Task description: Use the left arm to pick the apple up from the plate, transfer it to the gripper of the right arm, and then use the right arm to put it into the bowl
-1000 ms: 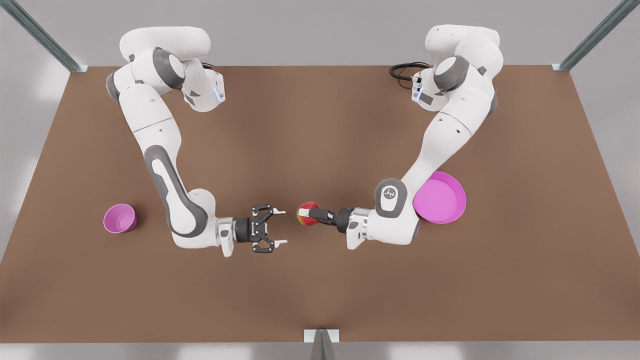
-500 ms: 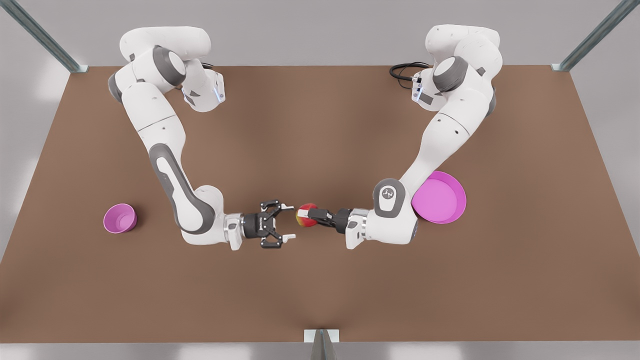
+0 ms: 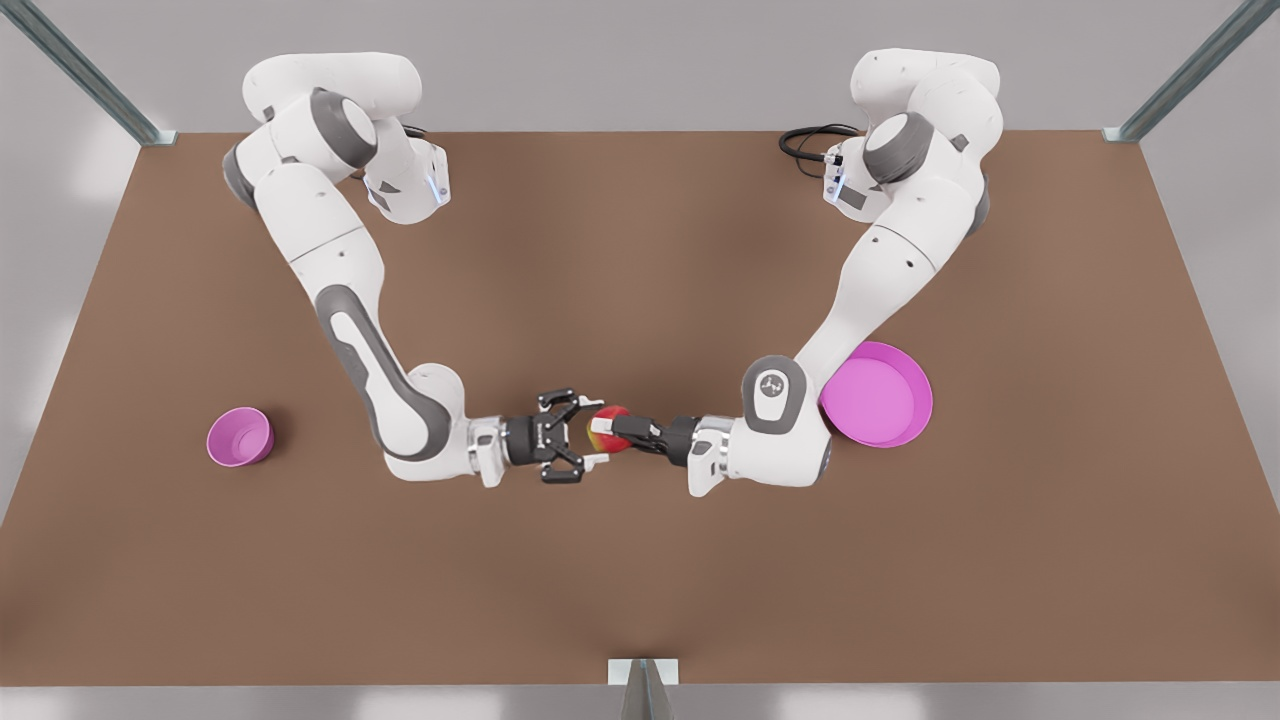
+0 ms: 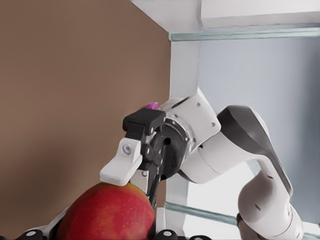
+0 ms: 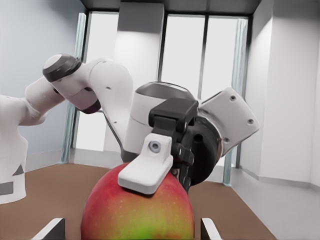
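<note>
Mid-table, above the brown top, the two grippers meet nose to nose. The left gripper (image 3: 622,432), coming from the front view's right, grips the apple (image 3: 606,428) between its slim fingers. The right gripper (image 3: 590,433), from the front view's left, has its splayed fingers spread around the apple, probably not touching it, though that is hard to judge. The plate (image 3: 885,395) lies partly behind the left arm. The bowl (image 3: 240,436) sits well apart at the front view's left.
</note>
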`<state>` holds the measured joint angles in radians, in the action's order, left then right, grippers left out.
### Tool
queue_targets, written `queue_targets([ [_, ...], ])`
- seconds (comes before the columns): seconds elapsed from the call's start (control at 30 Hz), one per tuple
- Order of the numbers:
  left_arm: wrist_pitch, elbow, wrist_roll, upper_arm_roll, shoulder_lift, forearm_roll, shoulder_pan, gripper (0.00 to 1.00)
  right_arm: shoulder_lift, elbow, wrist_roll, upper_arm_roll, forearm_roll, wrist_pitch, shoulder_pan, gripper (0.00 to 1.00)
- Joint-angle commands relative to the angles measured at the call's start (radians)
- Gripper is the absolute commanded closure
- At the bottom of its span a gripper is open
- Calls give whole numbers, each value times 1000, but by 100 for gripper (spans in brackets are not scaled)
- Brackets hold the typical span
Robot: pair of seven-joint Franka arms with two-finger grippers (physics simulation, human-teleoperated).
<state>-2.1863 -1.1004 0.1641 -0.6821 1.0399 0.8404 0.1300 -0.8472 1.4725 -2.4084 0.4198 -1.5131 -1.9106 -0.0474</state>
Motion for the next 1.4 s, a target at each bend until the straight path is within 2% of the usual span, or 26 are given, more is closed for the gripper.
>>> queue_targets([
  [0.0,0,5,26,-1,0,12,0,22,0,-3,-44,1,-10,-13,-6,0],
  [0.6,-15,7,23,-1,3,12,8,22,-4,-14,-38,1,-22,-58,-35,2],
  [0.63,-20,7,23,-1,3,12,8,22,-6,-15,-38,1,-22,-58,-35,4],
  [0.73,-20,7,23,-1,3,12,10,22,-6,-14,-38,1,-24,-58,-35,43],
  [0.77,-21,7,23,-1,3,12,10,22,-6,-14,-37,1,-24,-58,-35,47],
  [1.0,-21,7,22,-1,2,12,13,18,-6,-14,-35,1,-24,-56,-31,49],
  [1.03,-21,7,22,-1,2,12,13,5,-6,-14,-35,1,-24,-58,-29,49],
  [1.07,-21,7,20,-1,2,12,13,0,-6,-14,-35,1,-24,-56,-29,49],
  [1.37,-9,7,23,1,-7,11,-9,0,-4,-14,-35,1,-24,-56,-28,49],
])
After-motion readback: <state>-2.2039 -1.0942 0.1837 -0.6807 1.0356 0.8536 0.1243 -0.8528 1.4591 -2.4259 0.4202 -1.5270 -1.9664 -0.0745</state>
